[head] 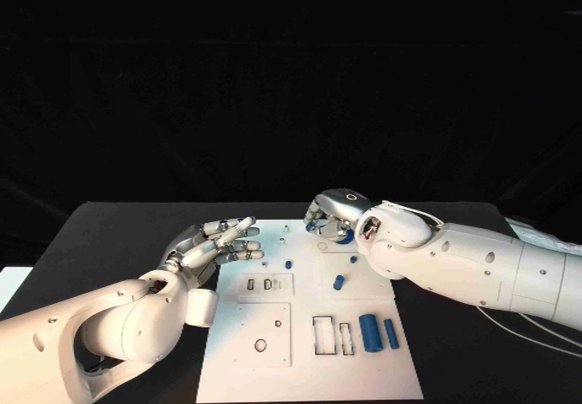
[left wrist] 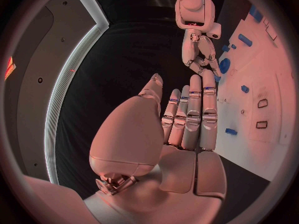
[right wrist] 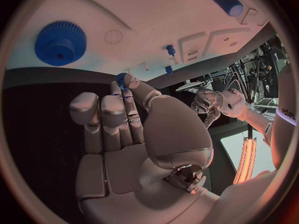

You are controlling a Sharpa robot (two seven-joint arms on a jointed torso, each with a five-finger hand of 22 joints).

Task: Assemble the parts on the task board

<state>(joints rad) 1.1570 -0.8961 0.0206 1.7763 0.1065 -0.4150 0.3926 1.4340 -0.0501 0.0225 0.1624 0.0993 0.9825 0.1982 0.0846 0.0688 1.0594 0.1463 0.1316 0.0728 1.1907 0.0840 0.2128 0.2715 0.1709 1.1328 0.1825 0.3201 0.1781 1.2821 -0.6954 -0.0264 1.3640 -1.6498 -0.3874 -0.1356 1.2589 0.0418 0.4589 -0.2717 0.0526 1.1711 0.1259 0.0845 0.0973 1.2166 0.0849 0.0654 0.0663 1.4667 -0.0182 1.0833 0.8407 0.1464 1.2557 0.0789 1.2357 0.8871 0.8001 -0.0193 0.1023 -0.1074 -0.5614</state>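
Toothed blue gear (right wrist: 60,43) on smooth wht task board (right wrist: 156,15)

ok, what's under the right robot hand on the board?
A blue gear lies on the task board by the right robot hand, which pinches a small blue part. Board beneath is hidden.
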